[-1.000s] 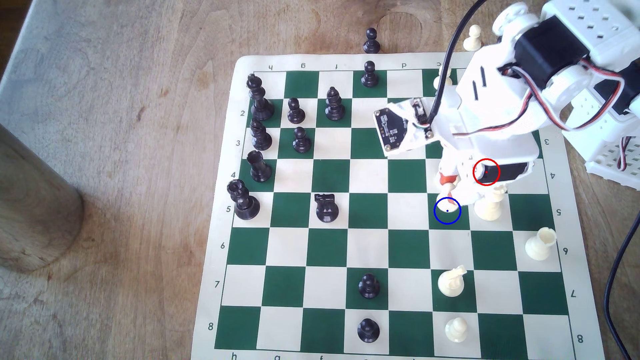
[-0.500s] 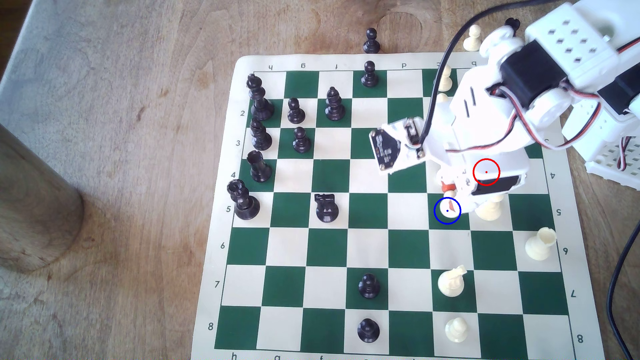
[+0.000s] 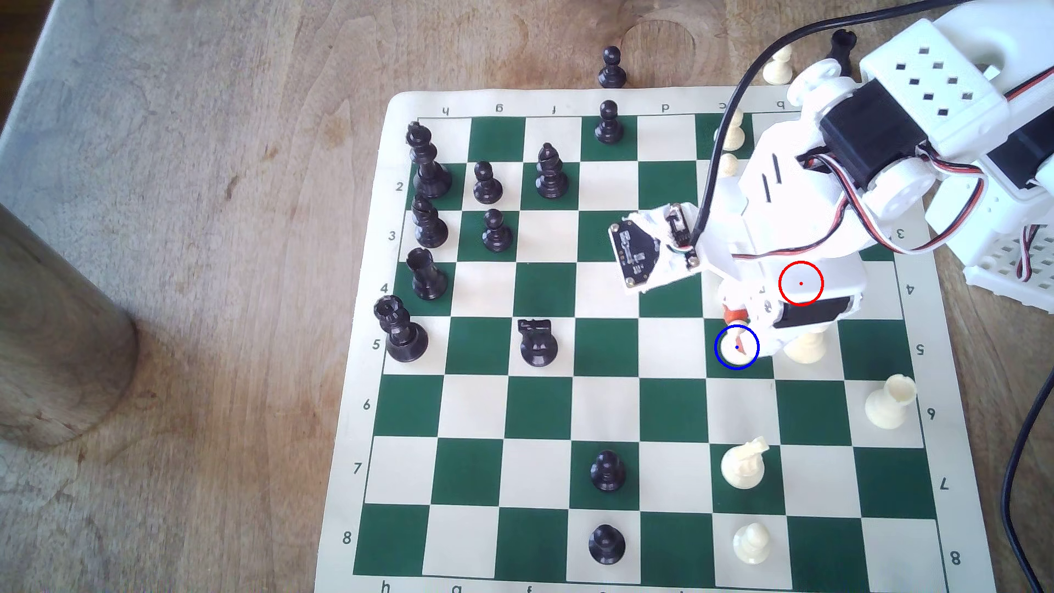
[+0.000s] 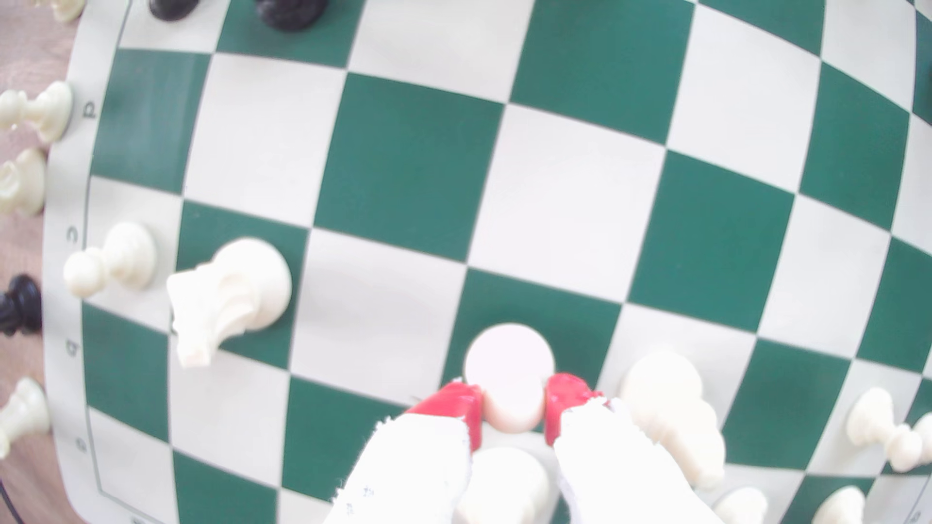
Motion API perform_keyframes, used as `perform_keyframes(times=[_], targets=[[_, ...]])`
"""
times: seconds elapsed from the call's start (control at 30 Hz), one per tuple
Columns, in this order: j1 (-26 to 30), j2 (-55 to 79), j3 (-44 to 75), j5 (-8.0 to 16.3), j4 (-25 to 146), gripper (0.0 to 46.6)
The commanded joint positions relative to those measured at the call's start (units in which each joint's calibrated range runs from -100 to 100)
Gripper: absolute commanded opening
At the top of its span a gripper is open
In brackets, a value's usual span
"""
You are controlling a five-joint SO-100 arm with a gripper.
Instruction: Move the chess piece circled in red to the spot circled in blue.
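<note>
The chess piece, a small cream-white pawn (image 3: 734,344), sits inside the blue circle that marks the spot (image 3: 720,360), a dark green square in row 5. My gripper (image 3: 737,333) is shut on the pawn, one red-tipped finger on each side. In the wrist view the pawn (image 4: 509,360) shows its round base over the green square (image 4: 575,307), with the gripper (image 4: 512,405) clamped on its upper part. Whether the base touches the board cannot be told. The red circle (image 3: 801,283) lies over the arm's white body, which hides the square beneath.
A tall white piece (image 3: 805,348) stands close on the exterior view's right of the spot. A white knight (image 3: 742,464), white rook (image 3: 888,403) and white pawn (image 3: 752,544) stand lower down. Black pieces (image 3: 428,228) crowd the board's left side. A black cable (image 3: 1021,456) runs along the right edge.
The arm has come down and slid toward the exterior view's lower edge, bringing the held pawn from the blue circle's upper rim to its centre.
</note>
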State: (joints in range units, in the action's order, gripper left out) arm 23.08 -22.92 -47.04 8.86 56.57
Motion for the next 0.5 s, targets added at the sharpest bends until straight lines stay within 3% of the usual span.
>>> perform_keyframes(times=[0.0,0.47], targets=[[-0.5,-0.3,0.7,0.1,-0.5,0.2],[-1.0,1.4,-0.8,0.0,-2.6,0.5]])
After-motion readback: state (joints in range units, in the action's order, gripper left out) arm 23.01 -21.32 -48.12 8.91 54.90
